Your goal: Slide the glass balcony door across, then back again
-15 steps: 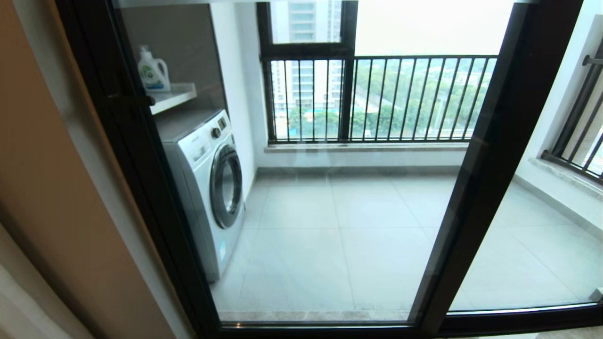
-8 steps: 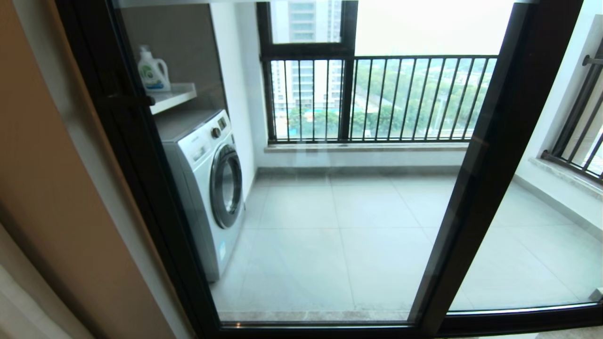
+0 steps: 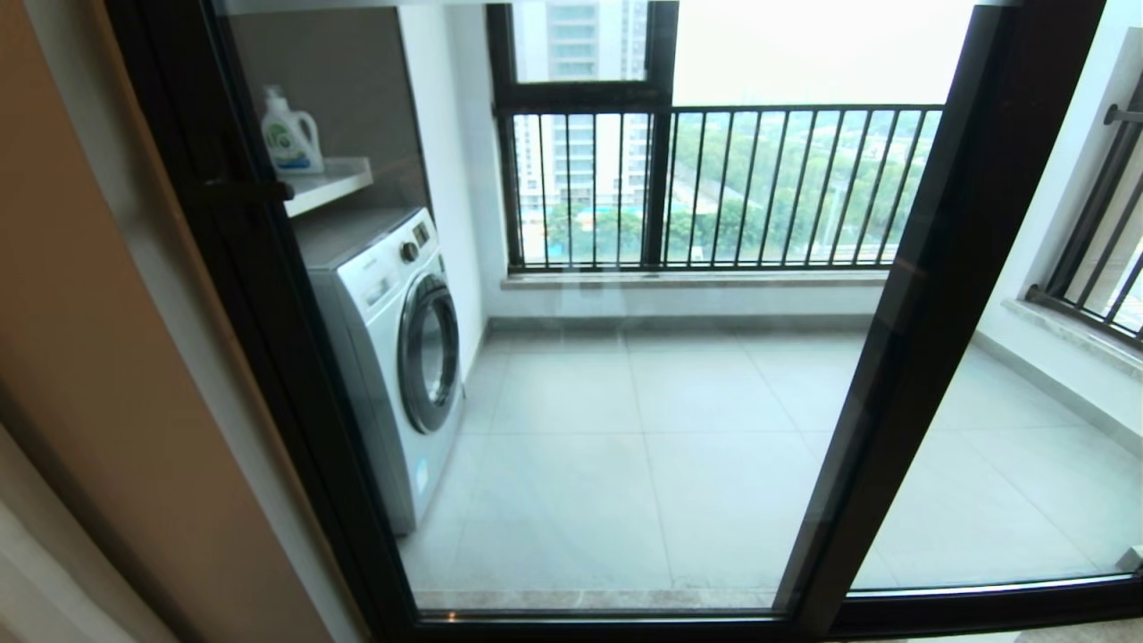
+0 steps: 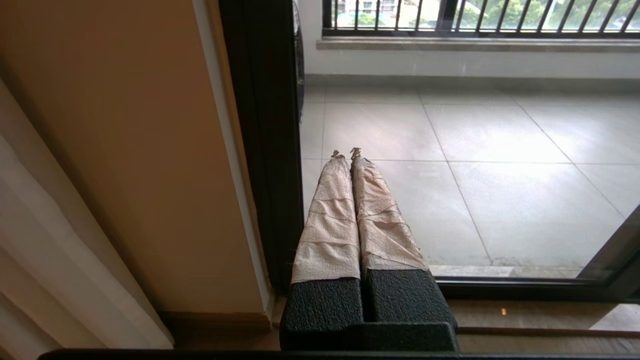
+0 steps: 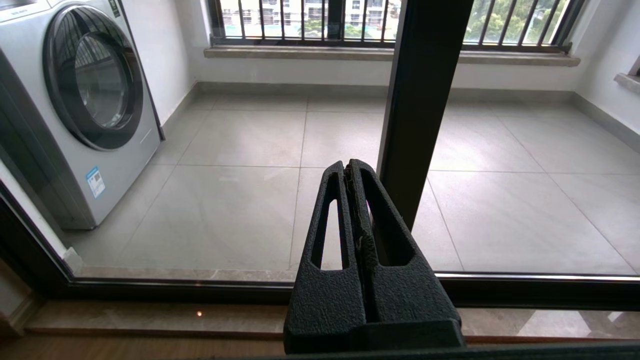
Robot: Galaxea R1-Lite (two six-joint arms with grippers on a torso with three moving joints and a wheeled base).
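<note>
Glass balcony door (image 3: 625,375): shut, latch handle (image 3: 254,190) at the jamb. Left pincer (image 4: 346,152), right pincer (image 5: 347,170): both pressed together, empty, low before the sill, awaiting approach.

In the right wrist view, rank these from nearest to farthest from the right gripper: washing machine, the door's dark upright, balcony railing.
From the right gripper, in the right wrist view:
1. Door upright, right beside the fingertips.
2. Washing machine, behind the glass by the balcony's side wall.
3. Railing, along the balcony's far edge.
</note>
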